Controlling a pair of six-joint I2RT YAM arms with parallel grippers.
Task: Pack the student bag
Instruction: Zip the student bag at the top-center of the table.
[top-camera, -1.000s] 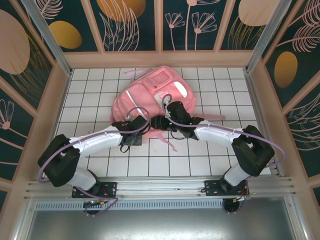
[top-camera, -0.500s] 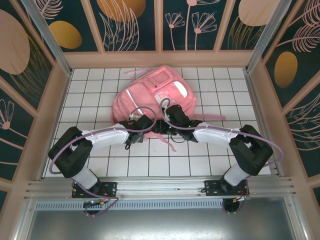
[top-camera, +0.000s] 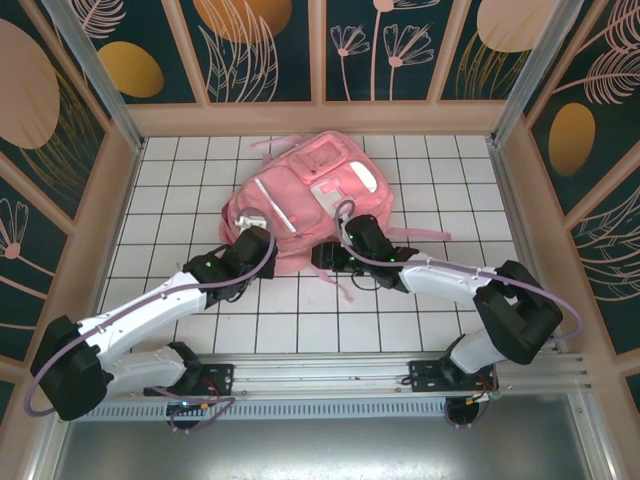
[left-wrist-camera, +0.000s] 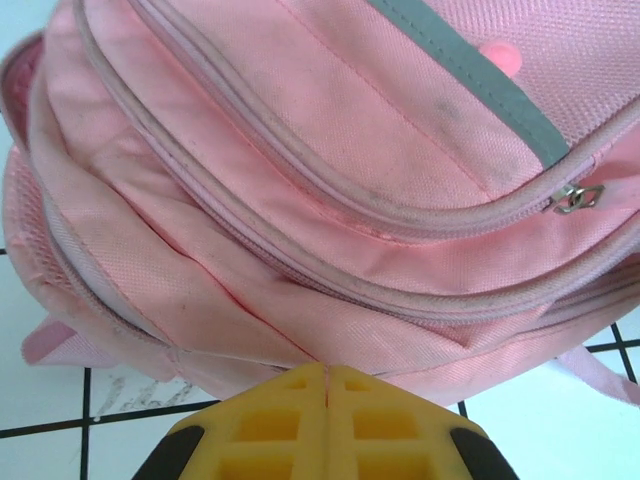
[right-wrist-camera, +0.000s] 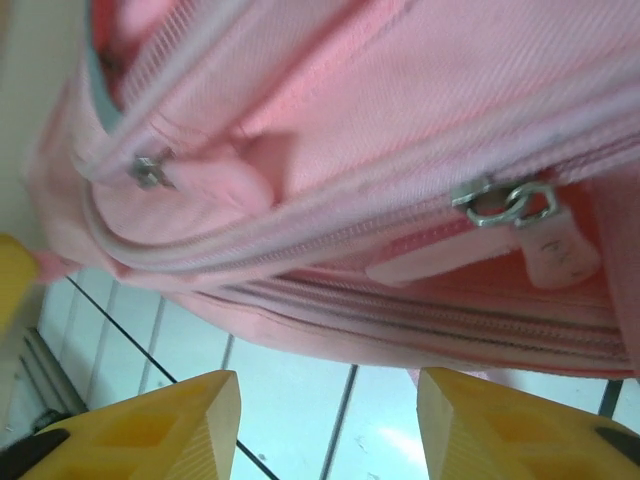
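White tiled table (top-camera: 400, 330) — floral walls (top-camera: 260, 50) (dark)

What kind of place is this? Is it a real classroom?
Probably a robot practice booth, not a classroom: a white left robot arm and right robot arm bolted by a silver metal rail, a white gridded tabletop, and dark flower-painted wall panels boxing in a big pink fabric backpack.

Left claw (left-wrist-camera: 327, 415) closed tight; right claw (right-wrist-camera: 330, 425) spread apart; left arm (top-camera: 140, 315), right arm (top-camera: 445, 275) extended forward, angled inward.
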